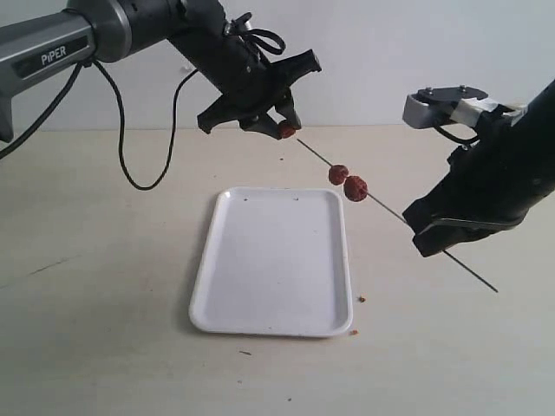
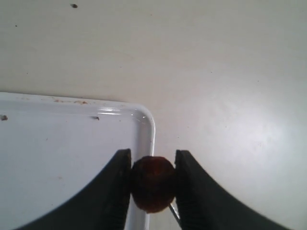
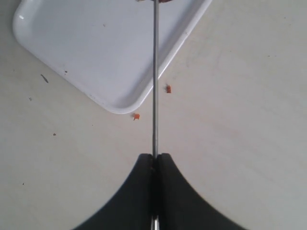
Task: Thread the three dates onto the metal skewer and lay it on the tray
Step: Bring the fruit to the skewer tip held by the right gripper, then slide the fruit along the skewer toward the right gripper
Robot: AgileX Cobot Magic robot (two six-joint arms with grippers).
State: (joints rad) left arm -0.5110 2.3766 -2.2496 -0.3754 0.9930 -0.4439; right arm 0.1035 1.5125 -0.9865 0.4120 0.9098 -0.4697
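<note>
Closest to me is the matte, pale beige table (image 1: 104, 347), and on it the tray (image 1: 270, 260), a smooth, glossy white rectangle with rounded corners and a low raised rim. It lies flat and carries only a few tiny specks. A couple of small reddish crumbs (image 1: 362, 299) sit on the table just off its right edge.

Above the table to the right, my right gripper (image 1: 422, 232) has its black, curved fingers pressed together on the metal skewer (image 1: 390, 210). The wrist view shows no gap between them except for the rod itself. The skewer is a very thin, straight grey rod held in the air, slanting up and away towards the left. Its free tail sticks out behind the gripper.

Further along the rod, over the tray's far right corner, two dates (image 1: 347, 181) are threaded on side by side, touching. They are round, wrinkled and dark reddish-brown.

Farthest back, my left gripper (image 1: 284, 126) pinches the third date (image 1: 286, 130) between its two black fingertips, part-way closed to the width of the fruit. The skewer's tip stops just short of this date. A black cable (image 1: 130, 165) loops down behind that arm.
</note>
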